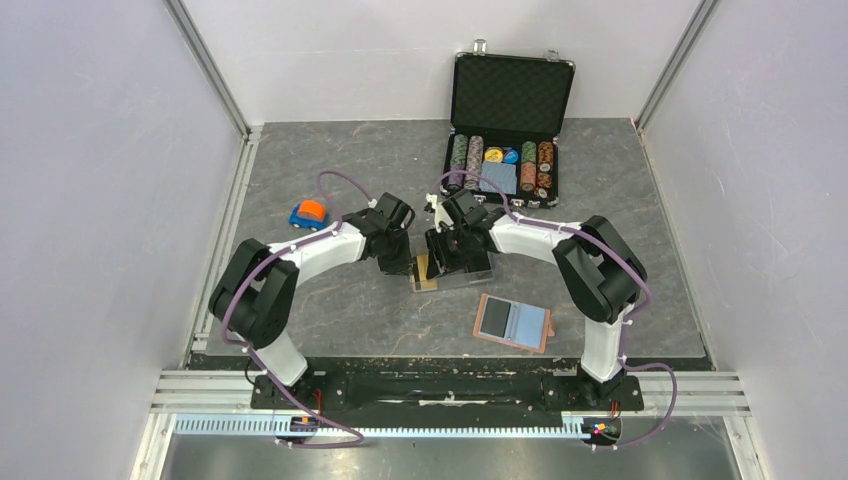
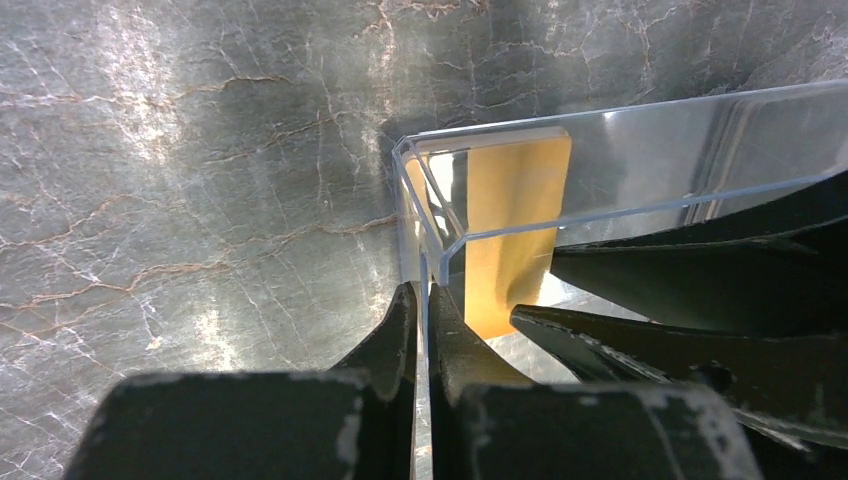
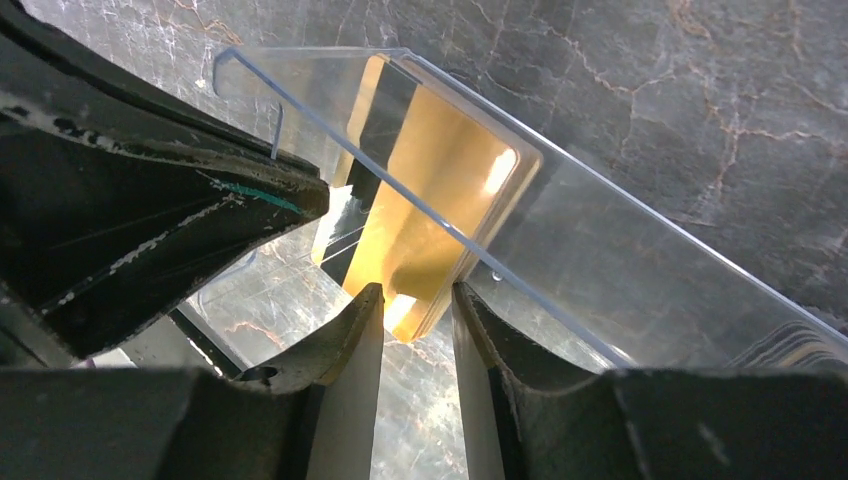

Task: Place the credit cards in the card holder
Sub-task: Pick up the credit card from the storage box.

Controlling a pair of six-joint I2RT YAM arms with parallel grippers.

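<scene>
Tan-brown leather is lying nearest the arm bases: the card holder is resting open on the counter, lower right of centre in the top view, with its blue inside facing up. Just beyond it, at mid-frame, both arms are meeting over a clear plastic box that is holding the credit cards. A gold-orange one is standing tilted inside, and a dark band beside it may be a second card, though I cannot tell. The left end effector is clenching the box's thin end wall, pinning it in place. The right end effector is reaching into the box with its jaws parted either side of the gold card's lower corner, not visibly pressing on it. The step in hand, I judge, is drawing a card out of the box, with its placing in the holder not yet done. The next move is calling for a square pinch on that corner and a clean lift, because the box wall is crowding the right fingers and the left fingers are sitting just beside them. Farther off, an orange and blue toy car is sitting at left. An open black poker-chip case is standing at the far edge, and both are well apart from the route to the holder.
</scene>
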